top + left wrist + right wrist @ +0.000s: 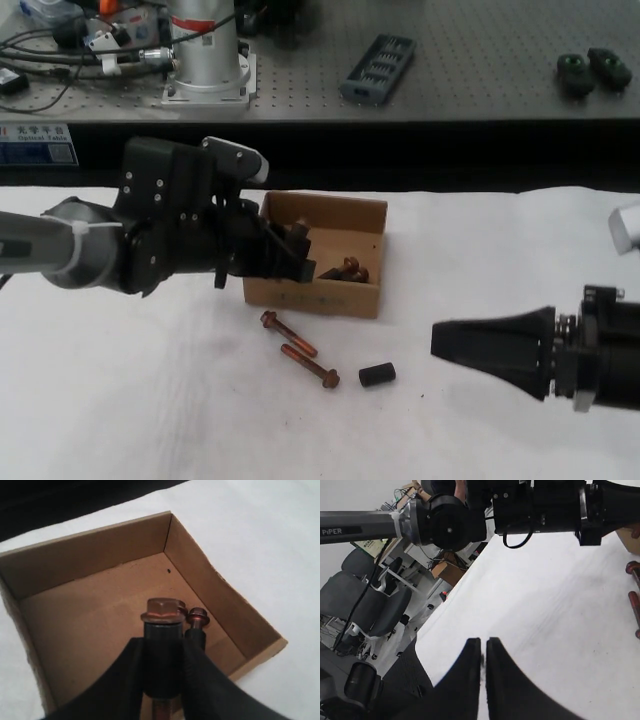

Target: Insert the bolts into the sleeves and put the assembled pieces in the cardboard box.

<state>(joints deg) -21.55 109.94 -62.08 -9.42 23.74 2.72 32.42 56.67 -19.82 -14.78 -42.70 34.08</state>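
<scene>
My left gripper (162,647) hangs over the open cardboard box (100,555), shut on a black sleeve (162,665) with a copper bolt head (162,611) sticking out of it. Another assembled piece (197,622) lies in the box's corner. In the high view, that gripper (290,250) is above the box's (315,295) left part, with bolts (345,270) inside. Two loose copper bolts (288,335) (312,366) and a loose black sleeve (377,375) lie on the white cloth in front of the box. My right gripper (436,340) (484,652) is shut and empty, to the right of the sleeve.
A white cloth (150,400) covers the table. Behind it runs a grey perforated bench (480,60) carrying a metal post base (207,55), a black rack (378,65) and cables. A white object (626,226) sits at the right edge.
</scene>
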